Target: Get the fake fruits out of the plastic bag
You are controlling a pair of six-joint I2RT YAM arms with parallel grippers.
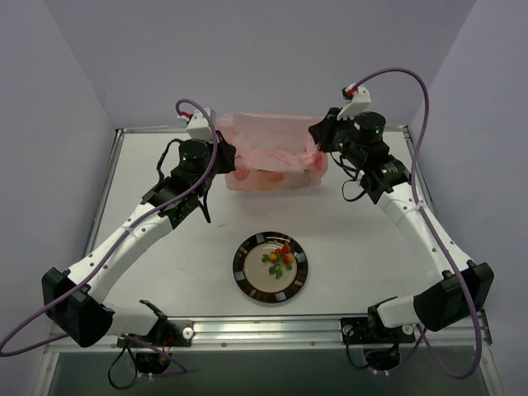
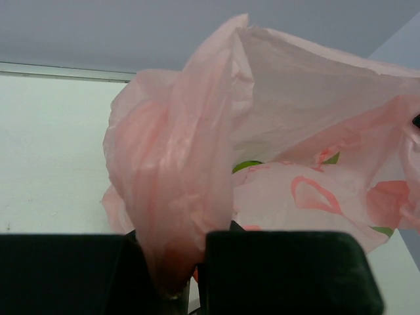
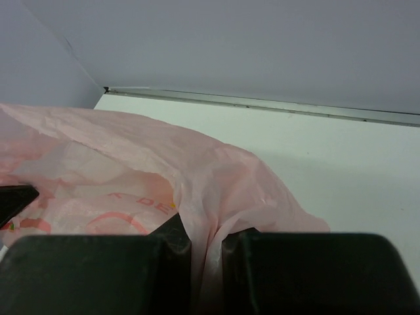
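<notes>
The pink plastic bag (image 1: 272,161) hangs in the air over the back of the table, stretched between both grippers. My left gripper (image 1: 221,153) is shut on the bag's left edge (image 2: 177,216). My right gripper (image 1: 318,136) is shut on the bag's right edge (image 3: 207,216). The red-orange berry cluster with green leaves (image 1: 280,259) lies on the dark-rimmed plate (image 1: 243,266). A green fruit (image 2: 246,166) shows through the bag in the left wrist view. Orange-red shapes (image 1: 268,176) show faintly through the bag's front wall.
The table's back rail (image 1: 272,128) runs just behind the bag. The plate sits near the front middle, between the two arms. Grey walls close in the back and both sides.
</notes>
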